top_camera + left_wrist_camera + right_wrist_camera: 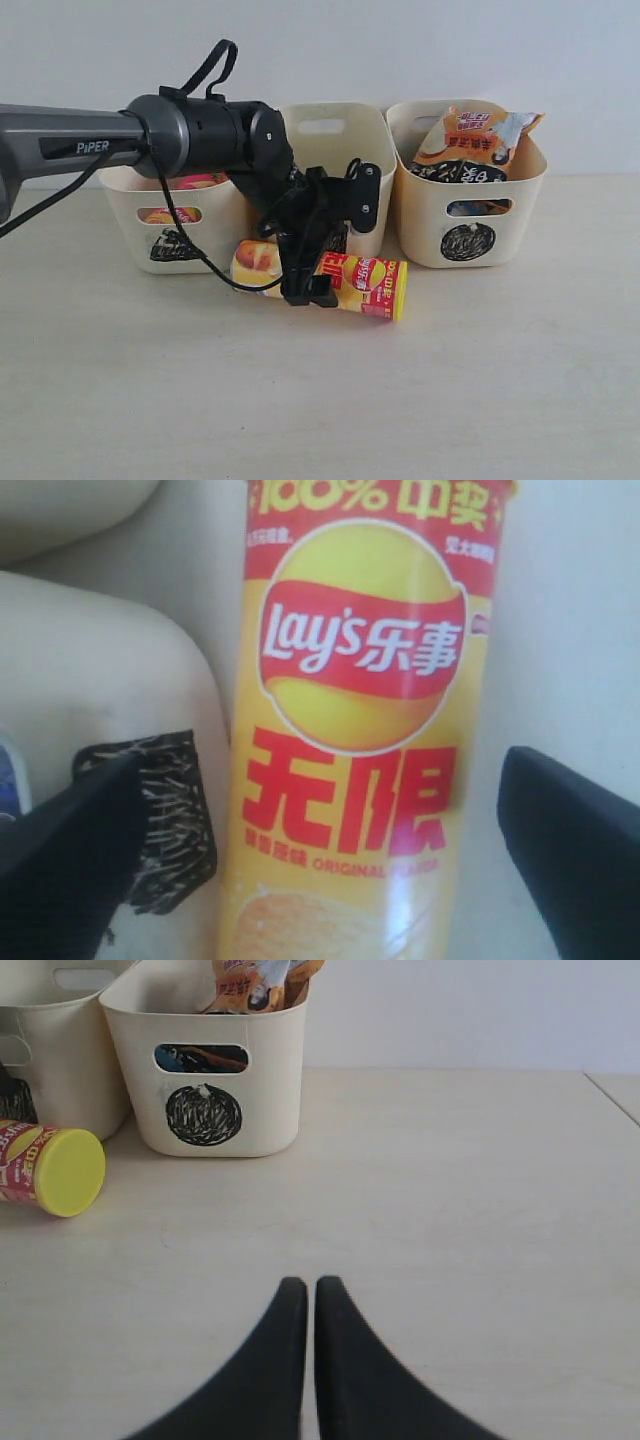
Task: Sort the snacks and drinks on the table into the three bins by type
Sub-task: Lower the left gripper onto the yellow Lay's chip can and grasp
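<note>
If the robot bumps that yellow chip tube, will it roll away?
Probably, yes: the yellow chip tube is round and lies on its side on the smooth table, so a nudge could roll it. It looks stiff, so it likely keeps its shape when squeezed. The left gripper straddles it, open, which may stop it rolling.

Plain pale wall (520, 45) across the top of the frame.
In the exterior view it fills the upper strip from edge to edge, a cool, evenly lit off-white with a smooth surface; the right wrist view shows the same wall in its upper right.
</note>
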You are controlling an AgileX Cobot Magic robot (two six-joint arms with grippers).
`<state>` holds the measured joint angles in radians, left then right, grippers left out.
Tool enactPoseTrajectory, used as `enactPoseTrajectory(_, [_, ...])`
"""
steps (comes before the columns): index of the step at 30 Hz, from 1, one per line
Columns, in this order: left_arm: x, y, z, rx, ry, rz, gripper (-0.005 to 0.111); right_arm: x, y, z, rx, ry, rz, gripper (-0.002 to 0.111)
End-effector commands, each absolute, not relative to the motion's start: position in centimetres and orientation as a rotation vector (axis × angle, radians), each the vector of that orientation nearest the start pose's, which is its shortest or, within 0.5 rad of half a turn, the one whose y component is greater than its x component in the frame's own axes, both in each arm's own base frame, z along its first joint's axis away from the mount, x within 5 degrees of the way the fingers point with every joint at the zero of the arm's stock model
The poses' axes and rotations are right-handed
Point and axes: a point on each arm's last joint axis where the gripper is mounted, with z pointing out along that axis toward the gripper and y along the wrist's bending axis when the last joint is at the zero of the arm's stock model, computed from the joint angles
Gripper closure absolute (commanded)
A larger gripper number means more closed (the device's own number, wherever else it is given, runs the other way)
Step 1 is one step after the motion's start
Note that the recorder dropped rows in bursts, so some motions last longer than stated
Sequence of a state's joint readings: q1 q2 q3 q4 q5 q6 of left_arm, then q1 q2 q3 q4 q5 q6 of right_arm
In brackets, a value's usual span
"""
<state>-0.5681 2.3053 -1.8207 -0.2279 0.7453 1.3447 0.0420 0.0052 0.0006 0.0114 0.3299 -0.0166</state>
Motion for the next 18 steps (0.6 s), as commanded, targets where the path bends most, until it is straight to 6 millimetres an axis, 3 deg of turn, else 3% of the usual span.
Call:
enactPoseTrajectory(1, [40.4, -27.6, 11.3, -2.683, -2.212, 0.106, 0.02, 5.4, 0.3, 18.4, -0.045, 1.811, 0.028, 0.108])
enactPoseTrajectory(7, [40.4, -27.6, 12.1, -2.688, -2.223, 0.103, 0.02, 5.4, 0.3, 18.4, -0.045, 1.811, 0.028, 0.108])
enactPoseTrajectory(12, [40.1, -27.5, 15.0, -2.657, -2.305, 0.111, 0.02, 5.4, 0.3, 18.4, -0.045, 1.811, 0.028, 0.108])
enactPoseTrajectory(18, [39.0, -26.9, 17.8, -2.652, -2.257, 0.141, 0.02, 5.4, 0.3, 18.4, -0.045, 1.811, 0.028, 0.108])
